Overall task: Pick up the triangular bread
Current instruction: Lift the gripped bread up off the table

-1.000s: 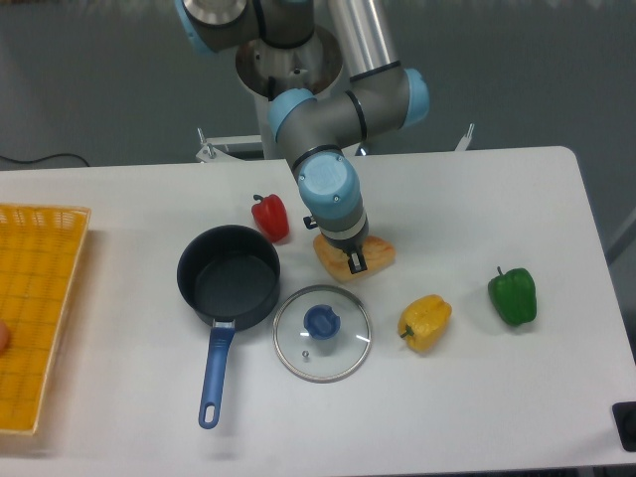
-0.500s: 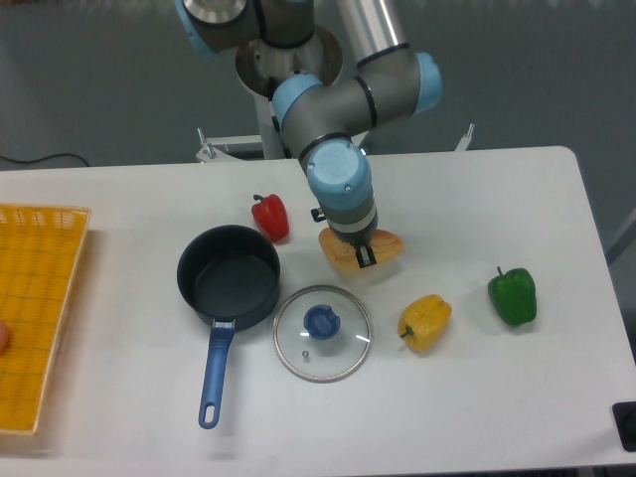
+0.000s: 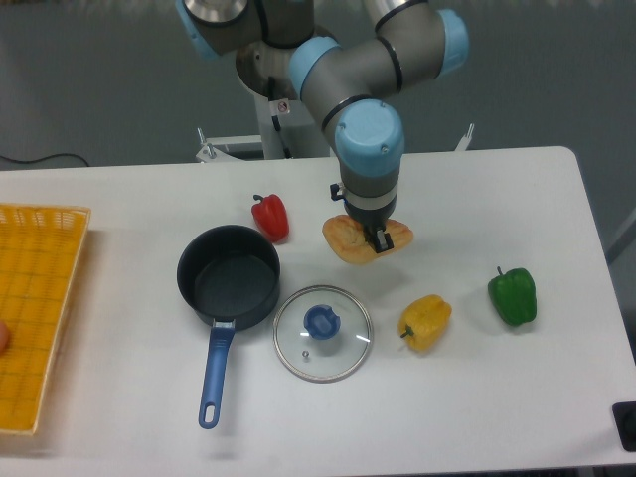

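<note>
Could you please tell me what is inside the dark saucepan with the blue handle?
The saucepan looks empty: only its dark inner base shows. Its glass lid lies flat on the table beside it, so nothing covers the inside. The near inner wall is hidden.

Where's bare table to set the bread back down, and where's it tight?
Free: the right half of the table behind the green pepper, and the front strip below the glass lid. Also the patch between the yellow basket and the pot. Crowded: the middle, where the red pepper, pot, lid and yellow pepper cluster under the gripper holding the triangular bread.
</note>
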Robot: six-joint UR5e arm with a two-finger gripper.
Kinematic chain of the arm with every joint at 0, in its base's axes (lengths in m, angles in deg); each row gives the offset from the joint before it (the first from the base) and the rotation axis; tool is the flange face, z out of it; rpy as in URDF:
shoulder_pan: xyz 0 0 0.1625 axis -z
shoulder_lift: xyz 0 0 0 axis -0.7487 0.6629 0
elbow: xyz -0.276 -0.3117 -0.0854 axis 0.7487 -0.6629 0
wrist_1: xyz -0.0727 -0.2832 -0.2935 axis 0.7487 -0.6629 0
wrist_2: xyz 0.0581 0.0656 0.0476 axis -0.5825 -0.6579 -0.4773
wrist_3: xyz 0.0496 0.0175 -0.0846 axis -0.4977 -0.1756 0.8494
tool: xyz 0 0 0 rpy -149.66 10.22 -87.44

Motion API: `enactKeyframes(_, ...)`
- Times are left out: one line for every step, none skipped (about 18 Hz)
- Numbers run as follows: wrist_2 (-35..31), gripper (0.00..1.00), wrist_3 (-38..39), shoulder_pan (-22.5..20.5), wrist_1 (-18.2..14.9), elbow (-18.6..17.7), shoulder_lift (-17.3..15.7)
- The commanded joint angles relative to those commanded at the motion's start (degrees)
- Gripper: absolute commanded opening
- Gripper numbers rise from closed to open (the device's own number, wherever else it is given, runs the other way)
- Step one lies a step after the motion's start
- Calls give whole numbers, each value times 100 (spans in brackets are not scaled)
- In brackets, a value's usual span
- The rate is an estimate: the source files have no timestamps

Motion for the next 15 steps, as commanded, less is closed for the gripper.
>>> enactKeyframes(9,17,44,0,-79,62,0)
enactKeyframes(9,17,88,0,-149,97,-9)
enactKeyframes(9,17,115,0,-167,106,-9)
enactKeyframes(9,17,123,9,-168,115,-9)
enactKeyframes(9,17,132,9,-168,115,-17)
enactKeyframes(9,17,132,9,-185,115,-26)
enactKeyframes(9,17,132,9,-185,115,-35)
enactKeyframes(9,17,132,9,-194,115,-35)
enactKeyframes(9,17,150,9,-194,115,-44)
enactKeyframes(9,17,176,9,-194,115,-61)
enactKeyframes(9,17,185,9,-211,115,-62)
enactKeyframes(9,17,194,9,-246,115,-62)
enactKeyframes(9,17,194,26,-255,115,-62)
enactKeyframes(9,17,194,26,-255,115,-62)
enactKeyframes(9,17,194,18,-264,115,-62)
